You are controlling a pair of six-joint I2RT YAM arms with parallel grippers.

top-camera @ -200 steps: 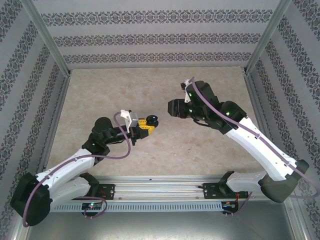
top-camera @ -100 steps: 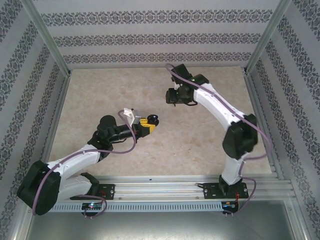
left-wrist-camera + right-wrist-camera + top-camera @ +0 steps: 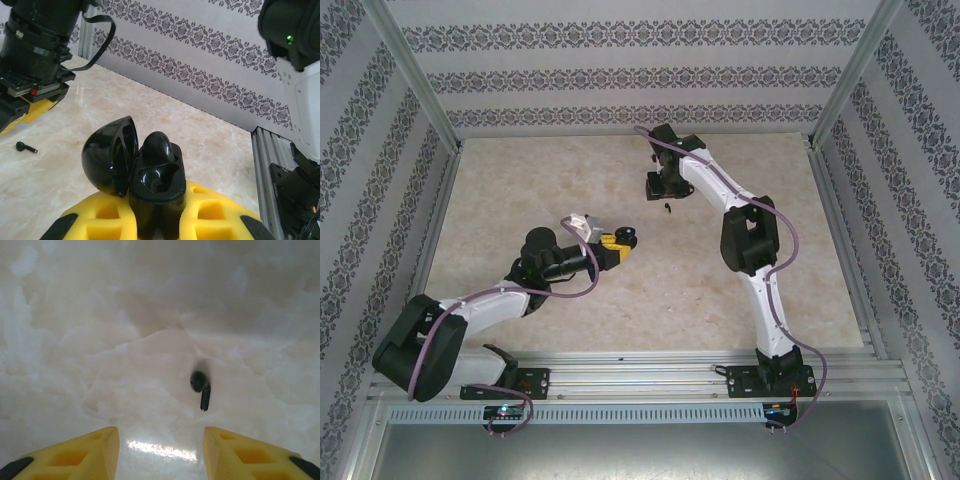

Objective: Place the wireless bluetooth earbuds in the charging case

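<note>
Two grippers are at work above a pale, marble-patterned table [image 3: 520,180]. The left gripper [image 3: 620,244], just left of centre in the top view, is clamped on a black case [image 3: 628,237]. In the left wrist view its yellow fingers [image 3: 105,217] grip the lower body of the case from both sides at the bottom centre of the frame, holding it upright and clear of the table. The lid [image 3: 111,159] is swung open to the left of the body. The nearer socket is empty. A rounded black form [image 3: 157,145] stands up from the farther socket; it is apparently a seated earbud, but this cannot be confirmed. A loose earbud [image 3: 25,147], black with a short stem, lies flat on the table at the left edge of that frame, well apart from the case. The right gripper [image 3: 660,196], upper centre of the top view, points down at the table, with the loose earbud a dark speck just below it. In the right wrist view its fingers [image 3: 75,452] are spread wide at the bottom of the frame, with nothing held between them. The loose earbud lies right of centre, above the gap and nearer the right-hand finger, touching neither, with its stem towards the bottom of the frame.
</note>
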